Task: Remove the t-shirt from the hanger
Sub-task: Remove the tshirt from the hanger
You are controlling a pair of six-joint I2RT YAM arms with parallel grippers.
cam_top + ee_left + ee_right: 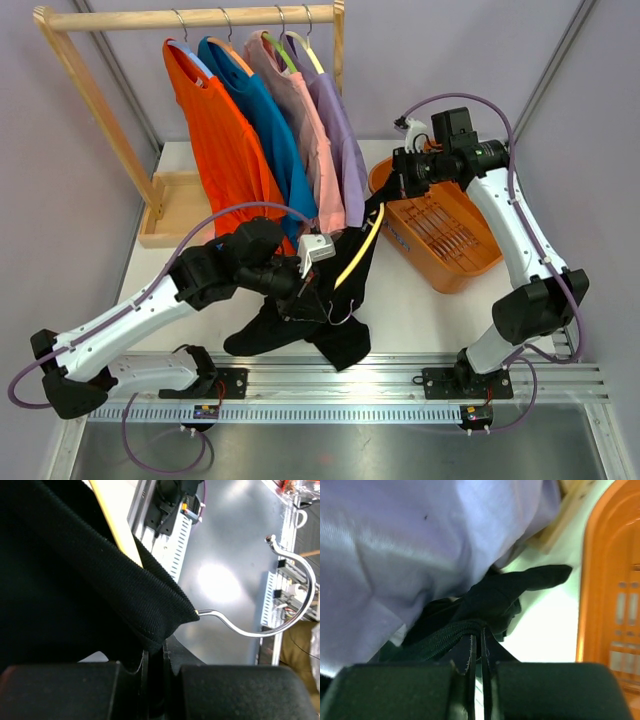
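Observation:
A black t-shirt (300, 325) lies bunched near the table's front, one end stretched up towards the right arm. A yellow hanger (358, 250) is still inside it, with its metal hook (345, 318) poking out low down. My left gripper (305, 290) is shut on the shirt's ribbed collar (150, 610), right beside the hook (280, 625) and the yellow hanger arm (117, 525). My right gripper (385, 195) is shut on a folded hem of the black t-shirt (505, 597) and holds it up next to the hanging lilac shirt (395, 545).
A wooden rack (190, 18) at the back left carries orange (215, 130), blue (265, 120), pink (300, 120) and lilac (340, 130) shirts. An orange basket (440, 235) stands at the right, close under my right arm. The rack's wooden base (180, 205) sits left.

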